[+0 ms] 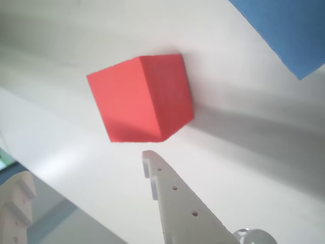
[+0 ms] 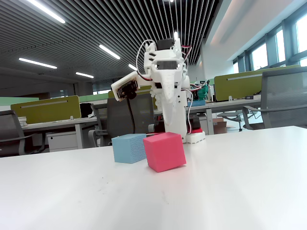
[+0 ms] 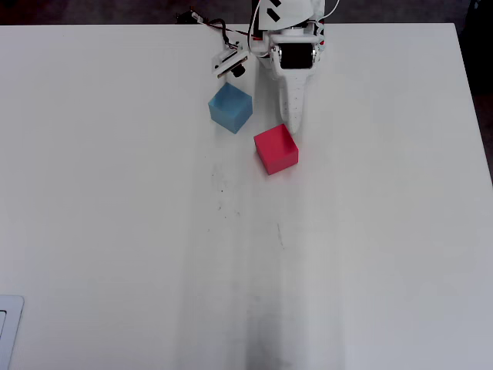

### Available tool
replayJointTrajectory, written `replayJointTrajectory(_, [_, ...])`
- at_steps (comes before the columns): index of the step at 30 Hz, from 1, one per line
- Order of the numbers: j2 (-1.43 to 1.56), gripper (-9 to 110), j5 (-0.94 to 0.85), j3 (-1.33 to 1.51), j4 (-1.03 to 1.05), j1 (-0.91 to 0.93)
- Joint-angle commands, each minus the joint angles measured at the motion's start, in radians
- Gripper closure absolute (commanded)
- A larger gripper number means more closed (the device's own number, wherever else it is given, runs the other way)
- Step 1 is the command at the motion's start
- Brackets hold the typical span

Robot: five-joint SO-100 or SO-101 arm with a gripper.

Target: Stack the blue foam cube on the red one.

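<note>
The white hand [image 1: 86, 175] hung empty with fingers apart near the pinkish-red foam cube [image 3: 276, 149]. It had best shift to the light-blue foam cube [image 3: 230, 107] on the white table [image 3: 115, 231], straddling opposite faces squarely.

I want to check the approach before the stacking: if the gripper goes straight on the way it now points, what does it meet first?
Most likely the red cube: in the overhead view the gripper points at its near edge. The blue foam cube lies off to the side. Depth is unclear, so it might reach the table just short of the red cube.
</note>
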Motion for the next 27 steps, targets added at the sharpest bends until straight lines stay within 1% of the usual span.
replayJointTrajectory(1, [0.006,73,0.006,-0.006,-0.015,0.002])
replayJointTrajectory(5, [0.006,73,0.006,-0.006,-0.015,0.002])
replayJointTrajectory(11, [0.006,77,0.008,-0.006,-0.018,0.008])
replayJointTrajectory(14, [0.006,77,0.034,-0.014,-0.012,0.100])
replayJointTrajectory(19, [0.000,74,0.049,-0.140,0.092,0.244])
replayJointTrajectory(23, [-0.072,72,0.049,-0.250,0.132,0.318])
replayJointTrajectory(27, [-0.206,71,0.034,-0.396,0.163,0.365])
